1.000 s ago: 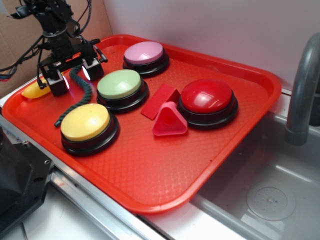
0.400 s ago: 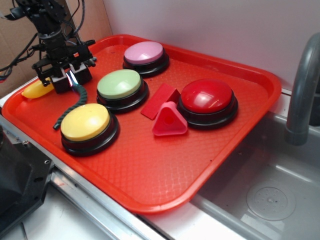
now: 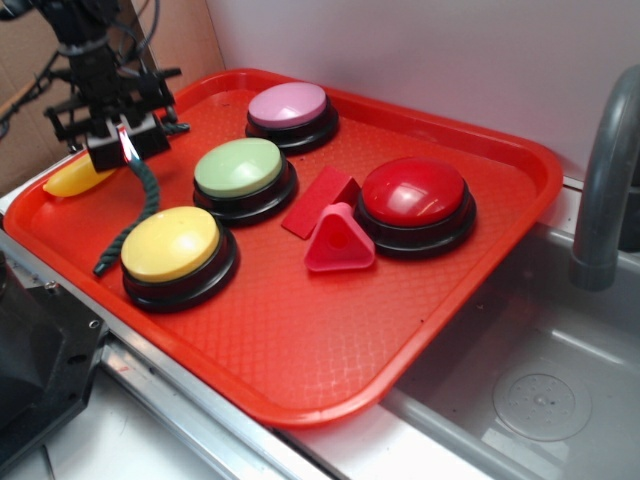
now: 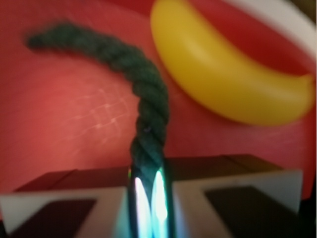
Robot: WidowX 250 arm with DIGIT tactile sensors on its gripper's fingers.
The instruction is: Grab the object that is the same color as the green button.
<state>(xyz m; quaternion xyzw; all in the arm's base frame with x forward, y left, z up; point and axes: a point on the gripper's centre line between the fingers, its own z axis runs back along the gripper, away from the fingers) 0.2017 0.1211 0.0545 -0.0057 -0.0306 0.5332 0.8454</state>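
The dark green twisted rope (image 3: 135, 213) hangs from my gripper (image 3: 124, 146) at the tray's far left, its lower end trailing down beside the yellow button (image 3: 170, 243). In the wrist view the rope (image 4: 143, 94) runs up out of the shut jaws of my gripper (image 4: 148, 193) and curves off to the left above the tray. The pale-green button (image 3: 239, 167) on its black base sits to the right of my gripper, apart from it.
A yellow banana (image 3: 72, 180) (image 4: 223, 84) lies at the tray's left rim, just beside the gripper. On the red tray (image 3: 330, 350) also stand a pink button (image 3: 288, 105), a red button (image 3: 414, 191), a red triangular block (image 3: 339, 243) and a red wedge (image 3: 320, 200). A sink and faucet (image 3: 600, 170) lie to the right.
The gripper has shut on the rope's middle and risen up and to the left. The rope has been lifted with it, and its lower end has swung left.
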